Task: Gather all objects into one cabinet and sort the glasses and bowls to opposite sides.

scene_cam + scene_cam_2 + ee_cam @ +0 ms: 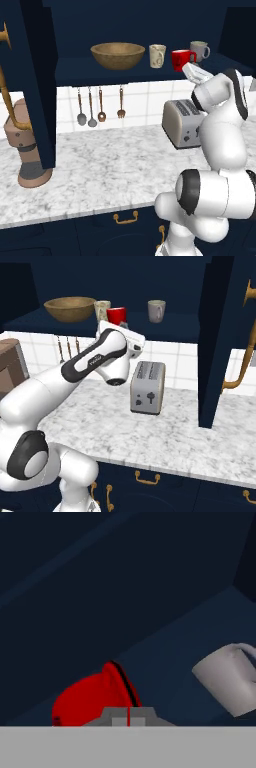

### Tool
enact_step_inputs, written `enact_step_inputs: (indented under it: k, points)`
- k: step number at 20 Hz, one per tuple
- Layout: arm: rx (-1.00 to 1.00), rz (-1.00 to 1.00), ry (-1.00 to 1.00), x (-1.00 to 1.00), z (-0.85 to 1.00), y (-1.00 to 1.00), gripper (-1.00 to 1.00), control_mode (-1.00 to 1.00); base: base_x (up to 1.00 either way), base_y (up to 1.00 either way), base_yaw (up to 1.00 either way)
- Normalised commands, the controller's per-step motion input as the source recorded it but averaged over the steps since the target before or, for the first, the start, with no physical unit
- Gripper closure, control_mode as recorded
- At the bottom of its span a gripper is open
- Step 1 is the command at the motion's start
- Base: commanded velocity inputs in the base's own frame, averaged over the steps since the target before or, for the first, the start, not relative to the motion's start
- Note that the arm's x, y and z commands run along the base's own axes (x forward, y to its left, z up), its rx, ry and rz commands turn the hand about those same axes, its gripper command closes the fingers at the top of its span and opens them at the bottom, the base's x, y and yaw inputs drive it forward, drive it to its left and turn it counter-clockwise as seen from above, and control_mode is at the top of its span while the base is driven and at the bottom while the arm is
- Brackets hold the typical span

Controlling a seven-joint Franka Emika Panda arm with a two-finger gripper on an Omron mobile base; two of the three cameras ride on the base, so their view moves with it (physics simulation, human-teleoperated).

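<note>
On the open navy cabinet's shelf (75,71) stand, left to right, a wide wooden bowl (117,54), a cream patterned mug (157,55), a glossy red cup (181,60) and, further back, a grey-white mug (199,50). My gripper (187,68) reaches up to the red cup's near side. In the hand view the red cup (90,699) lies right at the gripper (128,718), a thin red strip of it showing between the shut tips. The grey-white mug (227,679) is off to the right. From the right, the bowl (70,308) stands left of the red cup (116,315).
A silver toaster (184,122) stands on the marble counter (100,170) below the shelf. Spoons and a fork (92,107) hang on the tiled wall. A brown appliance (27,150) sits at the left. The open cabinet door (35,75) with brass handle juts forward.
</note>
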Motion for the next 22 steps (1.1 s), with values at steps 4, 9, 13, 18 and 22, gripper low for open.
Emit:
enact_step_inputs:
  k: [4,9,13,18,22]
  points:
    - [0.00,0.04,0.03,-0.08,-0.17,0.02,1.00,-1.00,0.00,0.00,0.00]
    - [0.12,0.02,0.00,0.06,-0.16,0.28,-1.00,-1.00,0.00,0.00,0.00]
    - [0.10,0.00,0.00,0.01,-0.09,0.00,-1.00,-1.00,0.00,0.00,0.00]
    - [0.01,0.04,0.00,-0.63,0.00,0.00,-1.00,-1.00,0.00,0.00,0.00]
    - [0.00,0.08,0.00,-1.00,0.00,0.00,-1.00,-1.00,0.00,0.00,0.00]
